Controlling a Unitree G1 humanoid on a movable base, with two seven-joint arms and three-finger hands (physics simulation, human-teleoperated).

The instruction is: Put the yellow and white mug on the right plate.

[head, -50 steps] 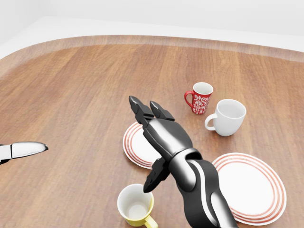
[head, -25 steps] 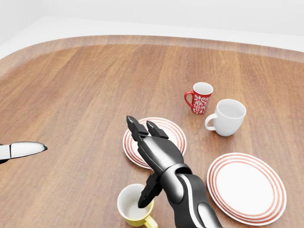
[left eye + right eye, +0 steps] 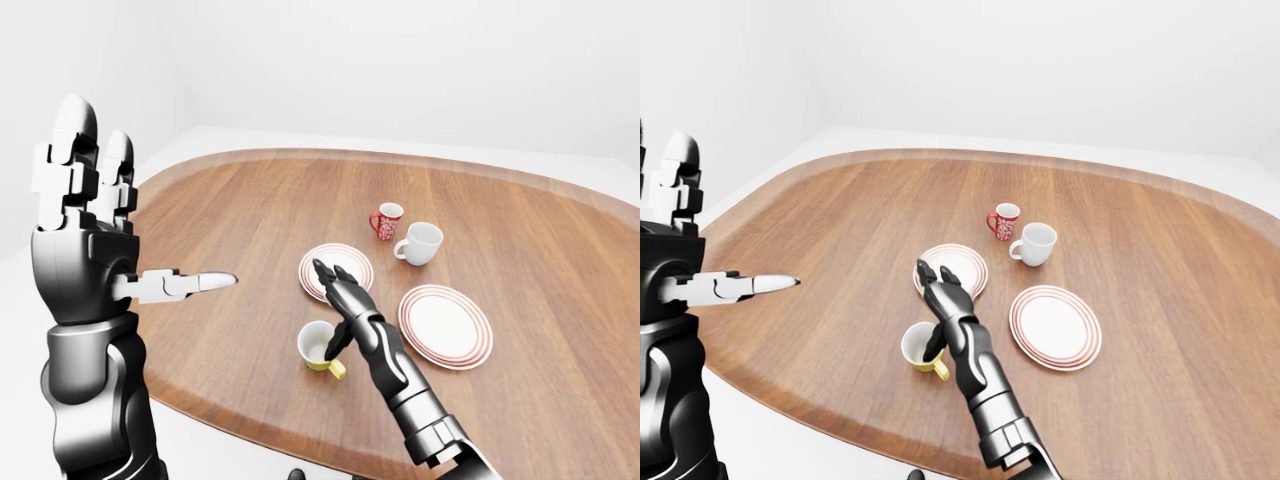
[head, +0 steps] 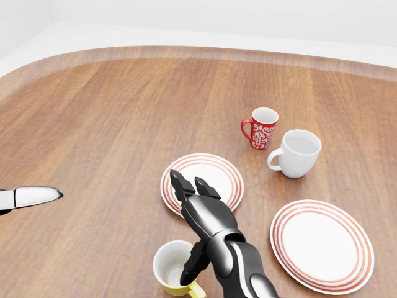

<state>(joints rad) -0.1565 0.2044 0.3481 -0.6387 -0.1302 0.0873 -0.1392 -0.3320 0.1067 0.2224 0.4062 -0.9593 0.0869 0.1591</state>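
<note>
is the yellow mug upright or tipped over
Upright: the yellow and white mug stands with its open mouth up, white inside showing, the right hand's thumb dipping in.

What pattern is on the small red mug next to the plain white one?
The red mug has a white floral pattern on its side and a white interior; the head view shows it best.

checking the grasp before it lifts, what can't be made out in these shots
- Yellow and white mug: head view's bottom edge cuts its base and handle; the right hand covers its right rim.
- Whether the thumb touches the inner wall: too small in both eye views.
- Left plate: lower part hidden by the fingers, head view.
- Left hand: only a fingertip in head view.
</note>
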